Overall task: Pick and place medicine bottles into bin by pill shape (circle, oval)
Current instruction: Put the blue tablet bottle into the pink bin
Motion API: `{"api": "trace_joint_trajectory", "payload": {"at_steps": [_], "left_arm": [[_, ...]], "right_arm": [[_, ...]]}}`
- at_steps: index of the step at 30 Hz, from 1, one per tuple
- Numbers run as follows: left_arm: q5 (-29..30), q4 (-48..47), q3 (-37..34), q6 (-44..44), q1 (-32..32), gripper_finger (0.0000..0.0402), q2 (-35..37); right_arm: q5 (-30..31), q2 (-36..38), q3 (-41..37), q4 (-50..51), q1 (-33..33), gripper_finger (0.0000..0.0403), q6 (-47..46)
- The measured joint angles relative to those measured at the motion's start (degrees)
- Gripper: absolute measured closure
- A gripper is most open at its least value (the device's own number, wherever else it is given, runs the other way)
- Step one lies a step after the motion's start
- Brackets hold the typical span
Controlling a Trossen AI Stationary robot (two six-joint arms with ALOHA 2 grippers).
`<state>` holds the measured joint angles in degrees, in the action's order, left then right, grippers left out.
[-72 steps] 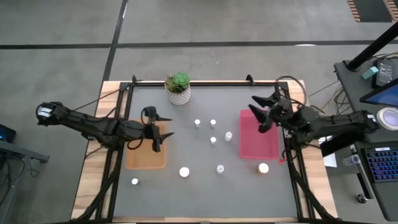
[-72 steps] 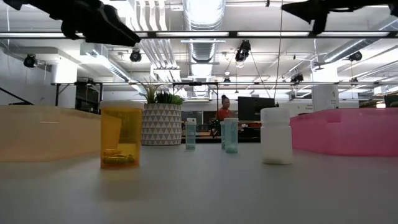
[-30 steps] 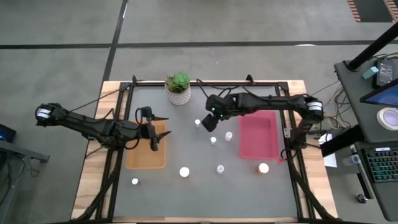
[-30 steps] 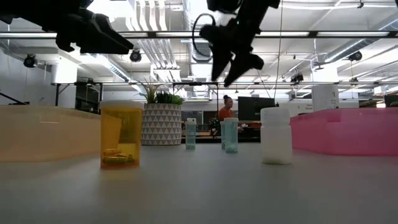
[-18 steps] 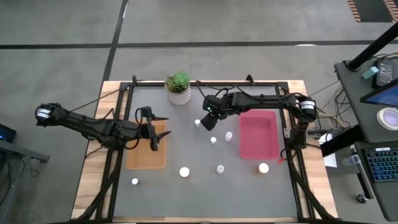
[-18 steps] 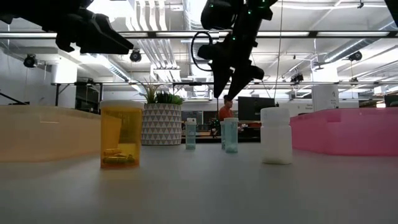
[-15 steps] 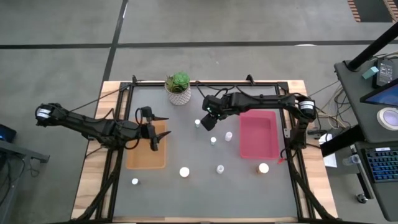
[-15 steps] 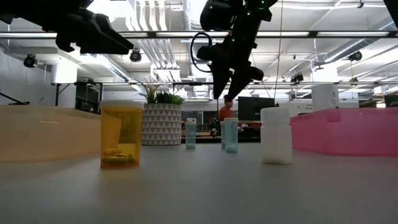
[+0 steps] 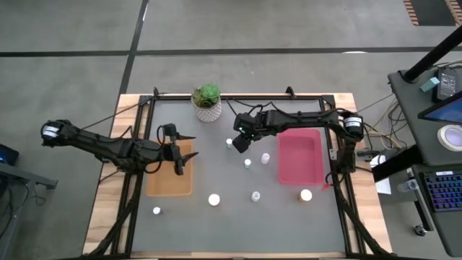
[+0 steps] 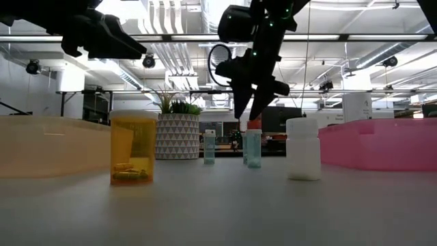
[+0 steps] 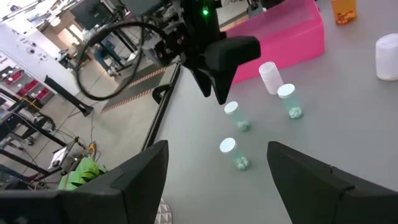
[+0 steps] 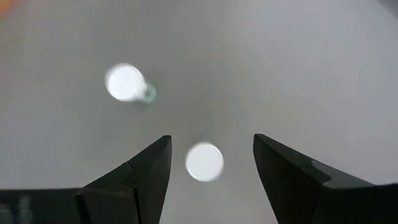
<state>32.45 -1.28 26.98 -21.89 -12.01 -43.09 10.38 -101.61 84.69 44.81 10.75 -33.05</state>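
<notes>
Right gripper has dropped lower, fingers apart, so I can straddle the bottle beneath; left gripper waits open over the orange bin.

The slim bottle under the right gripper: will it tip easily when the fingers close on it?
Probably yes. The slim bottle stands tall on a narrow base, so an off-centre touch from the open right gripper could topple it. It looks small and nearly empty, so likely light. Being round, it may roll once down.
</notes>
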Motion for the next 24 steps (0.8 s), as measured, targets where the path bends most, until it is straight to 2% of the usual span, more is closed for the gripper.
{"api": "trace_joint_trajectory", "payload": {"at_steps": [24], "left_arm": [[0.9, -0.1, 0.0, 0.0, 0.0, 0.0144, 0.0]], "right_arm": [[-0.3, -5.1, -0.6, -0.3, -1.1, 0.0192, 0.0]]}}
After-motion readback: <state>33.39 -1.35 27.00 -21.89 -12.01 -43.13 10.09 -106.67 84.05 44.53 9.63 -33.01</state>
